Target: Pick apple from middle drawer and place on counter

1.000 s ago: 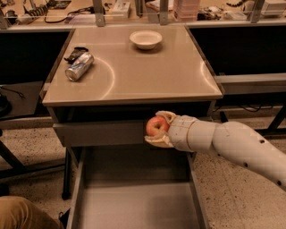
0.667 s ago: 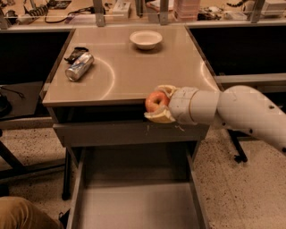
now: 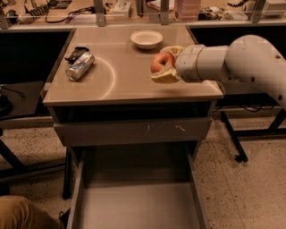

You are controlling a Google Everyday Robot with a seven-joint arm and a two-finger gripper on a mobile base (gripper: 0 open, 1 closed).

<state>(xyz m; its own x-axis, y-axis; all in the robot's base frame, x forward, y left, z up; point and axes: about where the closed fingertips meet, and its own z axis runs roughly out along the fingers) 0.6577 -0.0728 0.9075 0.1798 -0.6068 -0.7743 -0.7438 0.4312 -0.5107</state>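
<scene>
The apple (image 3: 161,61) is small, round and red-orange. My gripper (image 3: 163,65) is shut on it and holds it above the right part of the tan counter (image 3: 120,80). The white arm reaches in from the right. Below, the grey middle drawer (image 3: 138,203) is pulled open and its plain floor is bare.
A white bowl (image 3: 146,38) stands at the back of the counter. A silver can (image 3: 80,66) lies on its side at the left with a dark object (image 3: 76,53) beside it. A grey drawer front with scratch marks (image 3: 134,130) sits under the counter. A cluttered desk (image 3: 134,9) runs behind.
The gripper has lifted the apple from in front of the drawer front up to above the counter's right part.
</scene>
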